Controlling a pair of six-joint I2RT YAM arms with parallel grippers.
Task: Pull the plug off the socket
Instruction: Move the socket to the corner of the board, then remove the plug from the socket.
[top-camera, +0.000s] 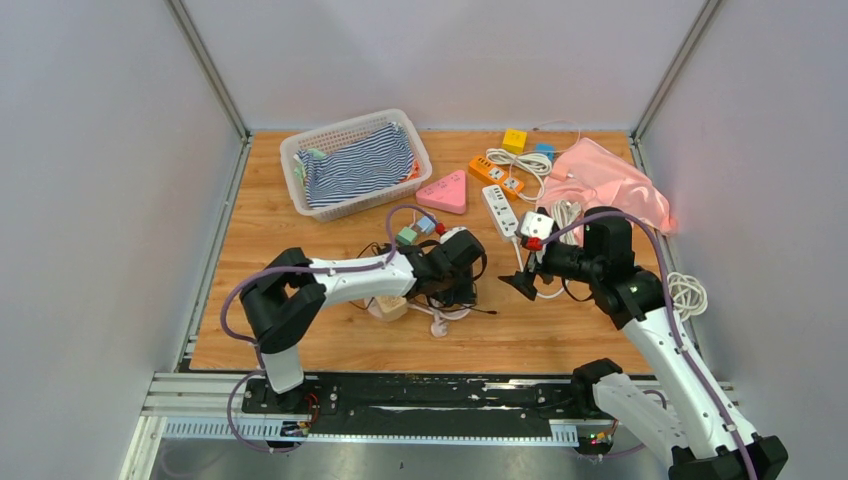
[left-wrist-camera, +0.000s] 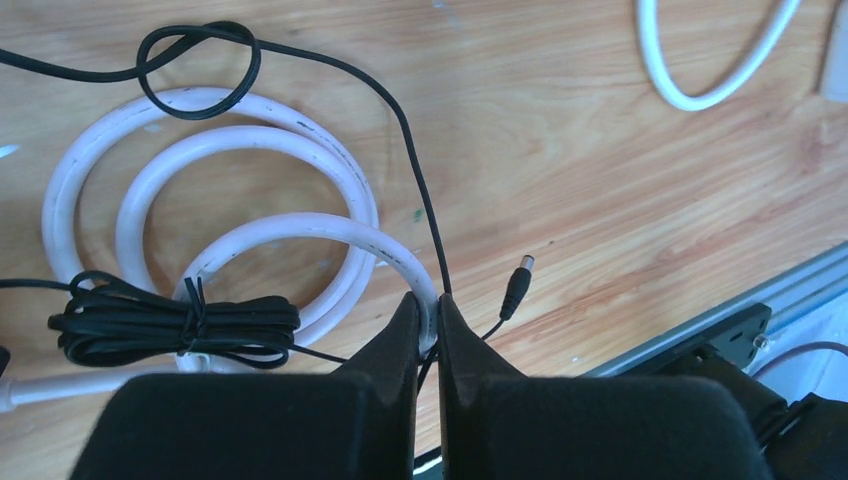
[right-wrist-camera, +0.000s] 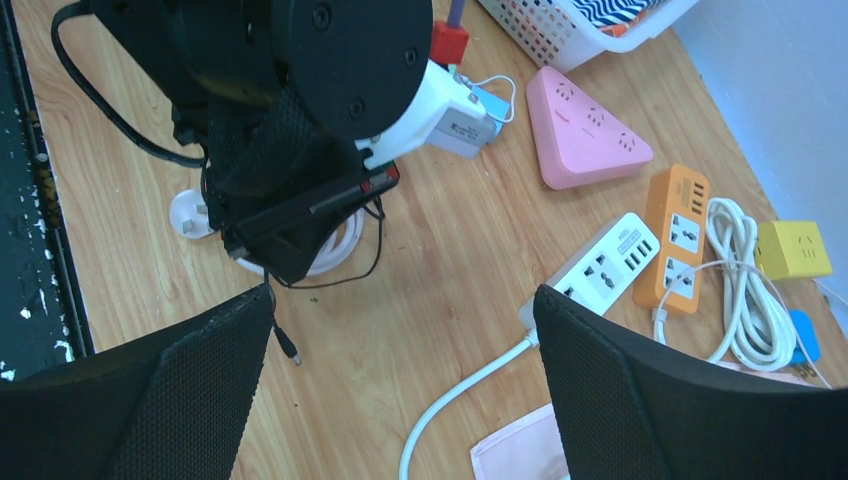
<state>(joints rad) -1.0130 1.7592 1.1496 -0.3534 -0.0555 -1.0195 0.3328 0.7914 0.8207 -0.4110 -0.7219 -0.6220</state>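
Left fingers pressed together; right fingers spread wide apart.

Three power strips, two cloths, one basket.

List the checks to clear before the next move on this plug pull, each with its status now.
1. The left tool is shut: ok.
2. It pinches the right thing, thin black wire or white cable: cannot tell.
3. The right tool is open and empty: ok.
4. A plug seated in a socket is located: cannot tell; the white power strip shows only empty outlets.
5. The right tool is on the strip: not ok, it hangs apart from it.
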